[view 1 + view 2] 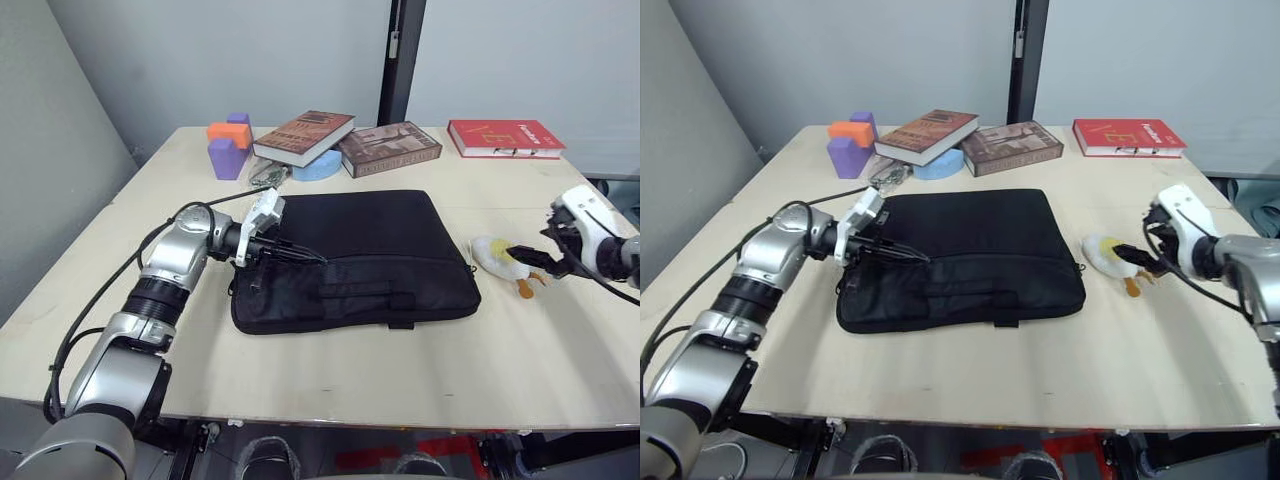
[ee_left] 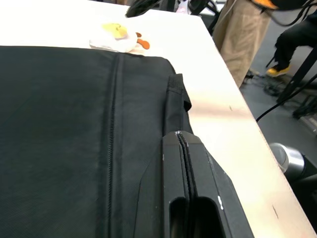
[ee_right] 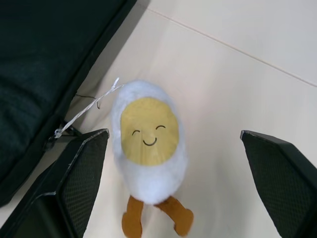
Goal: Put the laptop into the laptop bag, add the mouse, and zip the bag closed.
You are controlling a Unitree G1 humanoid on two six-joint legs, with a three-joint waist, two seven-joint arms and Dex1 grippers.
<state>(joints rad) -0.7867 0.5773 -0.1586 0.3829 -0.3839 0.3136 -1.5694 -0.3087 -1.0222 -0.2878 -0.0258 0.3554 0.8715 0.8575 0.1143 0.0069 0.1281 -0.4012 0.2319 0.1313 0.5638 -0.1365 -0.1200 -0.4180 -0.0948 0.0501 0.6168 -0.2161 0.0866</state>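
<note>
Left hand (image 1: 300, 254) pinched narrow over the laptop bag's (image 1: 380, 240) left edge; right hand (image 3: 173, 198) wide around the egg plush (image 3: 148, 144).

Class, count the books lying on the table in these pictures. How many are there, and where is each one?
3, along the table's far edge: a brown book propped on a blue object, a second brown book beside it, and a red book toward the right.
</note>
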